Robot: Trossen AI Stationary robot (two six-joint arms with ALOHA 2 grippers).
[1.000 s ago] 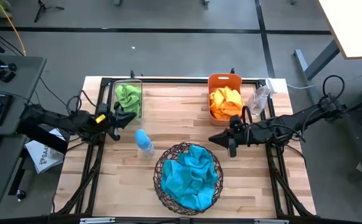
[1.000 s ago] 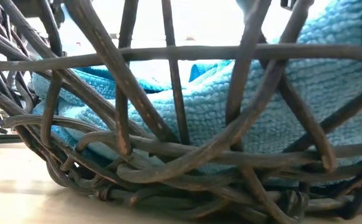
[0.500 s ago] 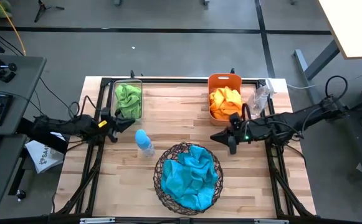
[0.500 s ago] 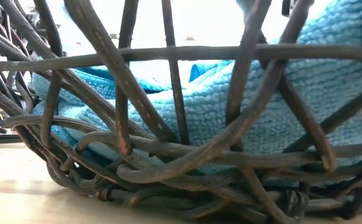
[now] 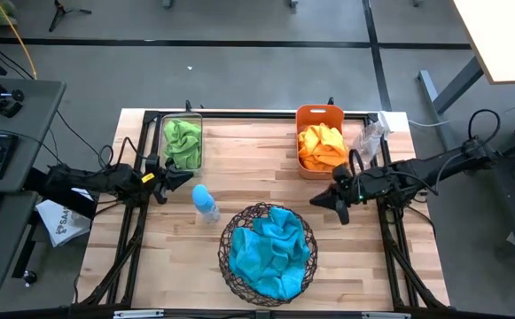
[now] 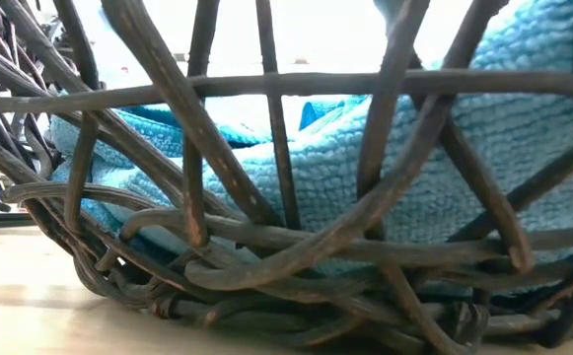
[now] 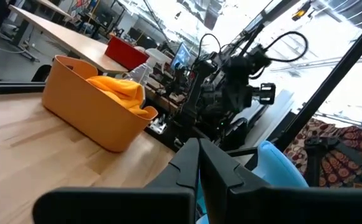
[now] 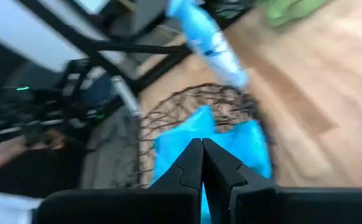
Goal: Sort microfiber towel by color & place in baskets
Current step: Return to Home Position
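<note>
The green towels point(image 5: 183, 142) lie in the clear bin point(image 5: 163, 133) at the far left. The orange towels point(image 5: 321, 143) fill the salmon-orange basket point(image 5: 319, 113) at the far right. The turquoise towels point(image 5: 270, 252) lie heaped in the round wire basket point(image 5: 229, 232) at the near middle, and they fill the low view point(image 6: 365, 168). My left gripper point(image 5: 189, 177) is shut and hovers near the clear bin, holding nothing. My right gripper point(image 5: 316, 202) is also shut and empty, between the orange basket and the wire basket.
A clear bottle with a blue cap point(image 5: 204, 202) lies on the wood between my left gripper and the wire basket. A clear crumpled bottle point(image 5: 370, 140) sits right of the orange basket. Bare wood shows in the table's middle and at its near corners.
My right gripper has drawn back toward the table's right edge and slightly toward the near edge, away from the orange basket. My left gripper has come down lower and moved slightly toward the near edge. Both have stayed shut. No towel has moved.
</note>
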